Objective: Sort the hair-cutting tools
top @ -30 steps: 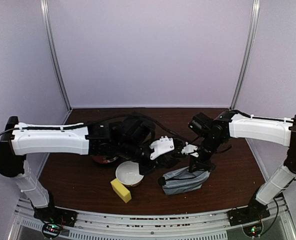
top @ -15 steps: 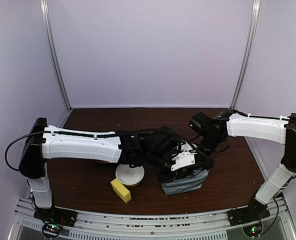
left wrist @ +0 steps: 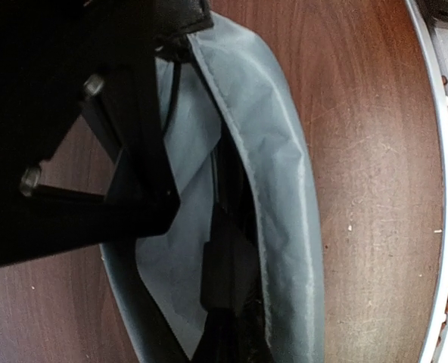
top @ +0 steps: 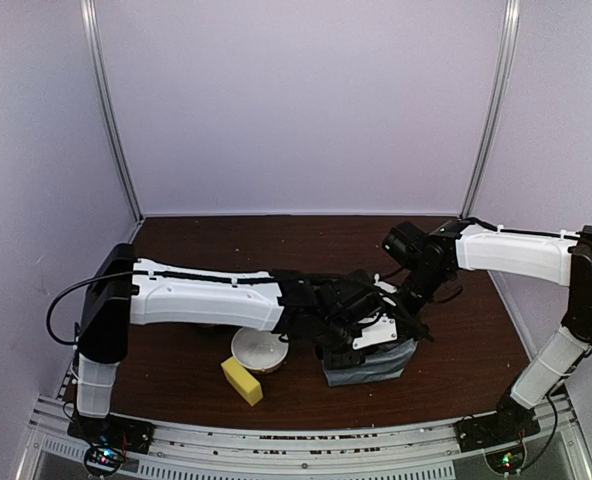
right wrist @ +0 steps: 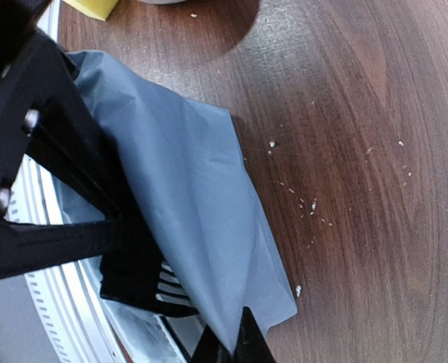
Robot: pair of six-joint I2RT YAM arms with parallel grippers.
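Left jaws: shut, down in the open mouth of the grey pouch (right wrist: pixel 186 174). No comb pokes out below them; the tips are already inside the opening. They seem to be shut on nothing, but the grip point sits in shadow, so that's a judgement.

Right jaws: shut on the pouch's rim, a fold of grey fabric nipped between the tips and lifted a bit, which holds the mouth open for the other arm.

Outward: the pouch lies on the tabletop (top: pixel 456 350) between the two arms, near the front edge. The left arm (top: pixel 206 300) reaches right across to it and the right arm (top: pixel 516 255) comes in from its own side. A white bowl (top: pixel 259 350) and a yellow block (top: pixel 241 381) sit just left of the pouch, neither touched.

Scissors and clipper: not visible in any view. They could be in the pouch or hidden under the arms; can't tell.

Step in hand, prob.: reaching into the pouch to take a tool out, one arm reaching and one holding.

Next move needs:
- left jaws to reach a tool inside the pouch, so they don't snag the lip or lining
- left jaws to open only once they are well inside, then close on a tool and back straight out
- right jaws to keep the rim up meanwhile; if the fabric slips, the mouth collapses onto the left jaws.
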